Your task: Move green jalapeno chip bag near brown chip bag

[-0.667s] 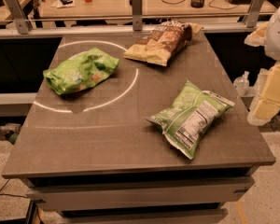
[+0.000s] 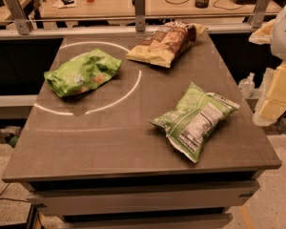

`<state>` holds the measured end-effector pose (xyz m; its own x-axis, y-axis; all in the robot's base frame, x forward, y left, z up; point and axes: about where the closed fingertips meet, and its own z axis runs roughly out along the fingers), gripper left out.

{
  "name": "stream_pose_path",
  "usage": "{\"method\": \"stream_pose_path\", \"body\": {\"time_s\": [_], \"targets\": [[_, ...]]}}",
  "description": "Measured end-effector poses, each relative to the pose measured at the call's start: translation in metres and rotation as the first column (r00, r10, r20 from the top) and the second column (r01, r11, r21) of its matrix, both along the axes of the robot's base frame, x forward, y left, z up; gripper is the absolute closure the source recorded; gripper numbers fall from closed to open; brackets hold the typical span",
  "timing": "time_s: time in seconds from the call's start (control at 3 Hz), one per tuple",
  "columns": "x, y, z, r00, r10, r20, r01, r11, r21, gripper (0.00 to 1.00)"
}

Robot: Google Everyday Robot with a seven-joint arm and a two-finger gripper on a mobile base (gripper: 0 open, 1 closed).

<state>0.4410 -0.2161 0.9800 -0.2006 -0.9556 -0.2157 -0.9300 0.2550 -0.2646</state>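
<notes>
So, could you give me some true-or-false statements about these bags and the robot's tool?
1. The green jalapeno chip bag lies with its white nutrition panel facing up. True.
2. The brown chip bag sits at the near edge of the table. False: it lies at the far edge.
3. The tool is gripping the green jalapeno chip bag. False: it hangs off the table's right side, touching no bag.
4. A lime-green bag lies on the left part of the table. True.
5. The brown chip bag and the green jalapeno chip bag touch. False: bare table shows between them.
</notes>
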Motion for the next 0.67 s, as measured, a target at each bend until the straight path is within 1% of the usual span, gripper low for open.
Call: {"method": "stream_pose_path", "body": {"time_s": [0.33,0.67], "targets": [[0.006,0.0,-0.001,0.9992,0.036,0.015,-0.036,0.999,0.026,0.0],[0.018,0.009,-0.015,0.9823,0.187,0.013,-0.187,0.982,0.036,0.0]]}}
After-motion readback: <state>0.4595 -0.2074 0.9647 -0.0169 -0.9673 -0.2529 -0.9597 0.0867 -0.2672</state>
